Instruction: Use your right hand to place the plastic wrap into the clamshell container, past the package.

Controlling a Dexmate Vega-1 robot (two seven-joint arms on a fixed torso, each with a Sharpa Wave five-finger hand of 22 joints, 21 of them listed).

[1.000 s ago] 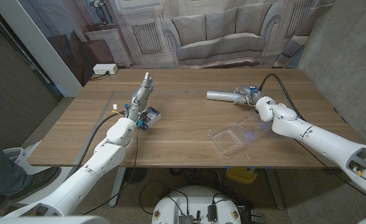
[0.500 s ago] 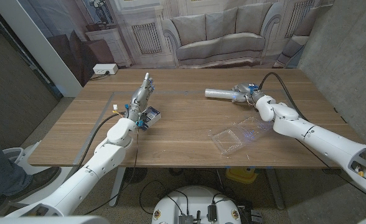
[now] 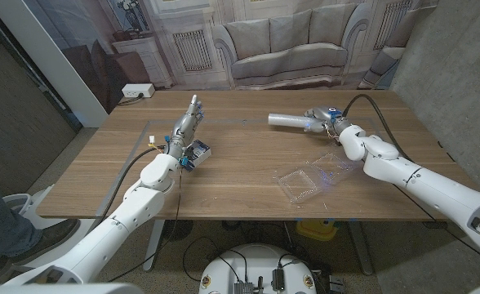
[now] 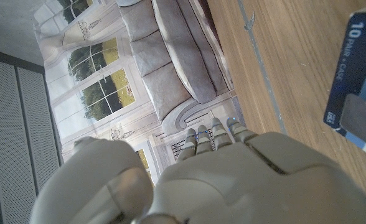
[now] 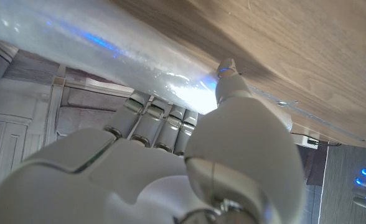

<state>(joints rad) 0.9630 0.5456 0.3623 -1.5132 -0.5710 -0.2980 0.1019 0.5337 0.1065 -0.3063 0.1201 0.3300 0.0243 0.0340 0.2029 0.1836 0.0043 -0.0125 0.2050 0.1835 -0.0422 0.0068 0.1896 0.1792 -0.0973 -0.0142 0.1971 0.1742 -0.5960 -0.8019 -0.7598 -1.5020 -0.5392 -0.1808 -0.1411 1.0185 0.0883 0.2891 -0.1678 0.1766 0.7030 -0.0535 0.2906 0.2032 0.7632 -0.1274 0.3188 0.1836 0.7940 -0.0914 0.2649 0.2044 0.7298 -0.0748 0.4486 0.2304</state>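
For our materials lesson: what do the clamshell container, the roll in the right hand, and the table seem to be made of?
Clamshell container: clear, thin, glossy plastic, since the wood shows through it.
Plastic wrap roll: whitish, translucent film with a sheen, probably cling film, held by the right hand.
Table: wood or wood-look laminate, matte, with visible grain.

Your desk (image 3: 240, 167) is a wooden top with lengthwise grain, and a thin pale line runs along its left part toward 12 o'clock. At about 4 o'clock from the middle you have the clear clamshell (image 3: 307, 180), lying open on the wood. At about 9 o'clock sits the package (image 3: 196, 153), dark blue with white print, just beside your left hand (image 3: 183, 126). At about 1 o'clock you see the wrap (image 3: 289, 122); whether it touches the wood can't be told.
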